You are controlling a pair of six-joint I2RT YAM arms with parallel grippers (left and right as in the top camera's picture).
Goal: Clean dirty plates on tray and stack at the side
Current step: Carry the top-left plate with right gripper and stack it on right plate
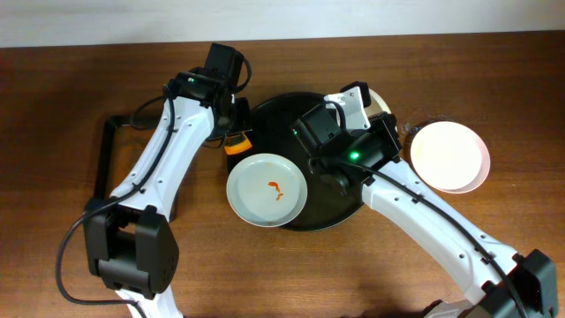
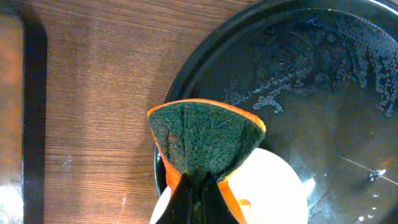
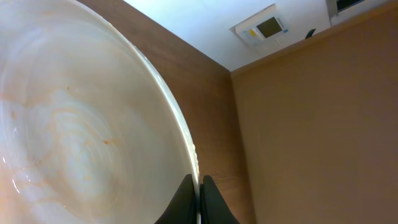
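Small round white plate, pinched by its thin rim in my right gripper, could slip free; left gripper pinches a green-orange sponge.

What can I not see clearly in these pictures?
Right wrist: the held plate is cut off at left and bottom.
Overhead: the right arm hides nearly all of it.
Left wrist: the sponge covers part of the tray plate.
Overhead: glare on the side plate; whether another lies beneath is unclear.
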